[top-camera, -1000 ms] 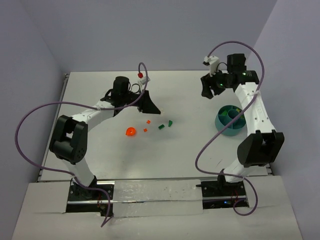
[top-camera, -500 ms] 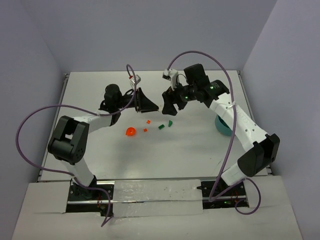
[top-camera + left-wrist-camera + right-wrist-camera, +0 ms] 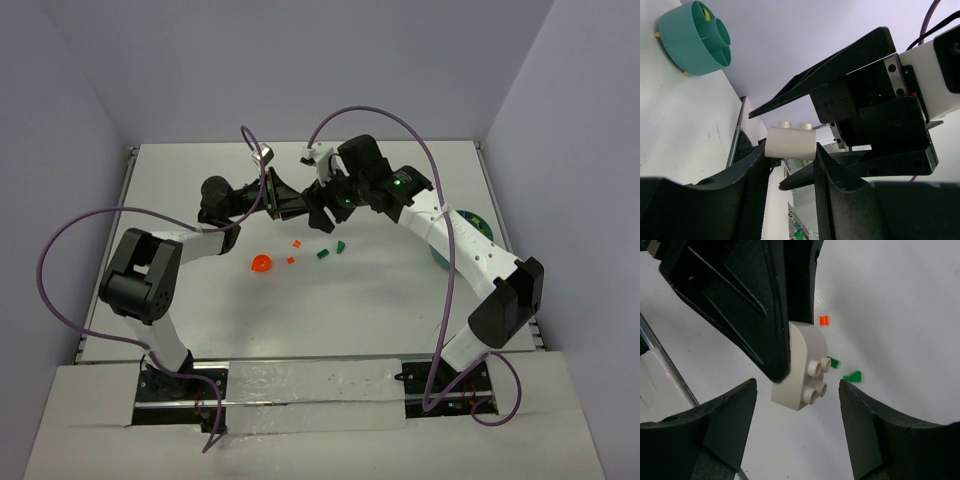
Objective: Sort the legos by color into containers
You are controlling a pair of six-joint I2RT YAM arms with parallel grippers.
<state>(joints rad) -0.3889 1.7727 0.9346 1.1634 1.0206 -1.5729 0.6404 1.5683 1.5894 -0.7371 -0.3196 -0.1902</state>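
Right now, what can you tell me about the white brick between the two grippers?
The white brick looks like glossy plastic, with one rounded edge and four round studs on one face. It is off the surface, pinched by its sides between the black fingers of the left gripper. The right gripper is open, with a finger on either side of the brick and a gap at each, so it is not touching it.

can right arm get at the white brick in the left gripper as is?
Probably yes. The right gripper is open either side of the white brick, whose studded end sticks out free of the left gripper.
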